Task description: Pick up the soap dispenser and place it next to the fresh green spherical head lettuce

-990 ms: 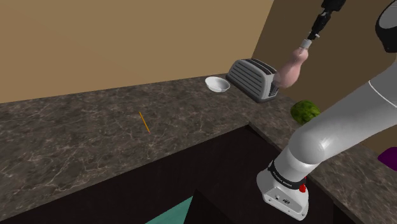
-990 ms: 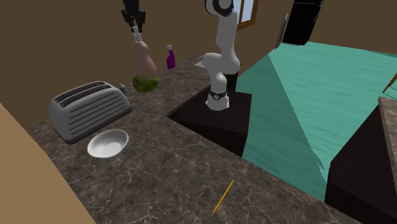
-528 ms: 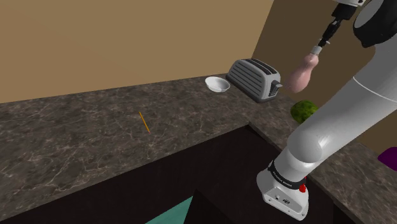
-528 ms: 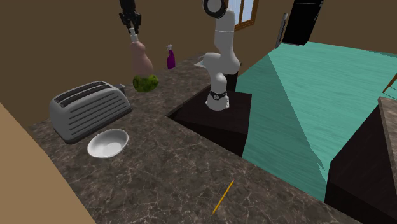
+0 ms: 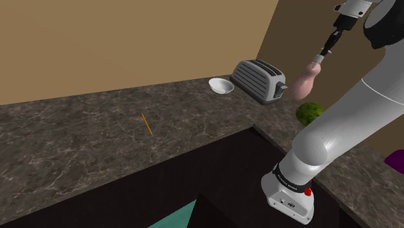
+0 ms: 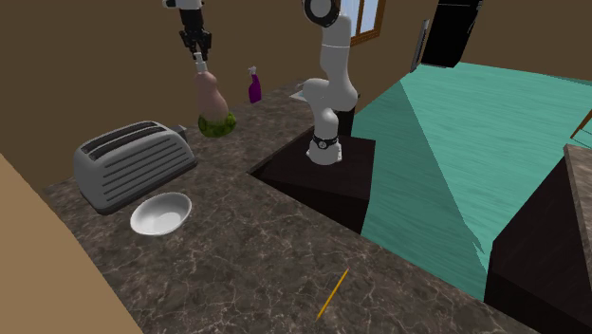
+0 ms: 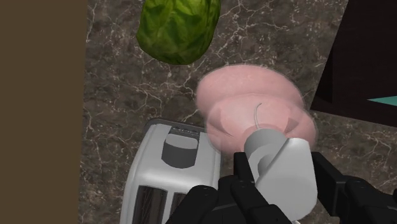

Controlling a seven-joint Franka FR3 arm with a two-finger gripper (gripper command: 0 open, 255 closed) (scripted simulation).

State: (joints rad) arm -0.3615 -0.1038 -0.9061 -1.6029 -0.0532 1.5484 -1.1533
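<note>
The black gripper (image 7: pixel 283 173) is clamped on the grey pump head of the soap dispenser (image 7: pixel 251 105), one finger on each side of it. In the shoulder view the gripper (image 5: pixel 329 46) is high up near the wall, and the pink dispenser (image 5: pixel 304 80) hangs from it, tilted, clear of the dark marbled counter (image 5: pixel 78 136). In the second exterior view the gripper (image 6: pixel 198 55) holds the dispenser (image 6: pixel 210 95) in the air with its base just over the lettuce (image 6: pixel 217 123).

Below the dispenser, the wrist view shows the grey toaster (image 7: pixel 168 172) on one side and the green lettuce (image 7: pixel 178 28) on the other, with bare counter between them. In the shoulder view the lettuce (image 5: pixel 310 113) sits past the toaster (image 5: pixel 259 79), and a white bowl (image 5: pixel 221 85) lies just beside the toaster's far end. A thin orange stick (image 5: pixel 147 124) lies well apart from them on the counter. A purple spray bottle (image 6: pixel 254 85) stands near the arm's stand.

The dispenser's pink body is smeared in the wrist view, so its outline is hard to make out. The arm partly hides the lettuce in the shoulder view, and a purple shape (image 5: pixel 395 160) is cut off at that view's right edge.
</note>
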